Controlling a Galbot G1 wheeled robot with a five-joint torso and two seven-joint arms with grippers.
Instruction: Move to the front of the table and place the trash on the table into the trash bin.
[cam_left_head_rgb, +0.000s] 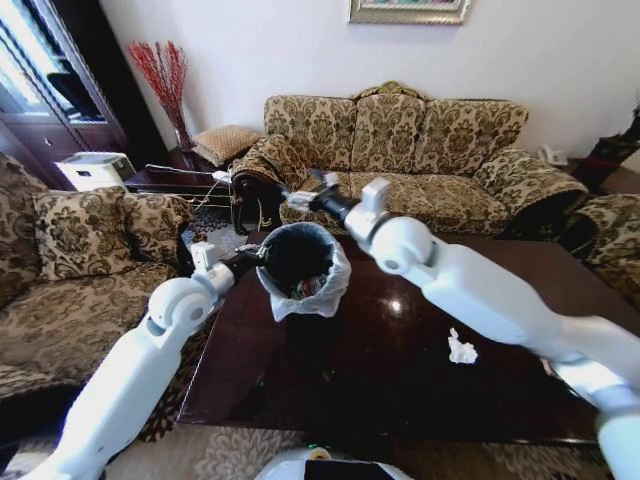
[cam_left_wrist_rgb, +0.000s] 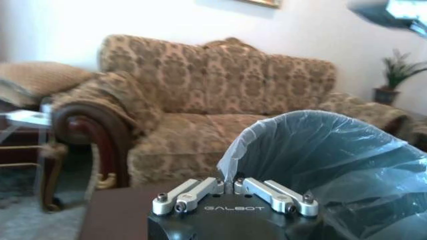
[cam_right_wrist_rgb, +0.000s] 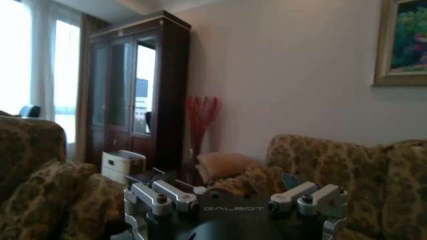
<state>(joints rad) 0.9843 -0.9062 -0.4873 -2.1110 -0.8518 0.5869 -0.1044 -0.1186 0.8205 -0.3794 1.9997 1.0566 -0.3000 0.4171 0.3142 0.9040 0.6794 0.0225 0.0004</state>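
Note:
The trash bin (cam_left_head_rgb: 298, 262), black with a white bag over its rim, stands on the table's (cam_left_head_rgb: 330, 380) far left part. My left gripper (cam_left_head_rgb: 258, 254) is shut on the bag's rim at the bin's left side; the left wrist view shows the gripper (cam_left_wrist_rgb: 230, 186) pinched on the bag edge of the bin (cam_left_wrist_rgb: 333, 160). My right gripper (cam_left_head_rgb: 303, 196) hovers just above and behind the bin, open with nothing in it, its fingers (cam_right_wrist_rgb: 157, 198) spread wide. Some trash (cam_left_head_rgb: 312, 288) lies inside the bin. A crumpled white tissue (cam_left_head_rgb: 461, 348) lies on the table under my right arm.
A patterned sofa (cam_left_head_rgb: 420, 150) stands behind the table and an armchair (cam_left_head_rgb: 70, 260) to its left. A small side table (cam_left_head_rgb: 170, 180) with a vase of red twigs (cam_left_head_rgb: 160, 75) fills the back left corner. Another seat (cam_left_head_rgb: 615, 245) shows at the right edge.

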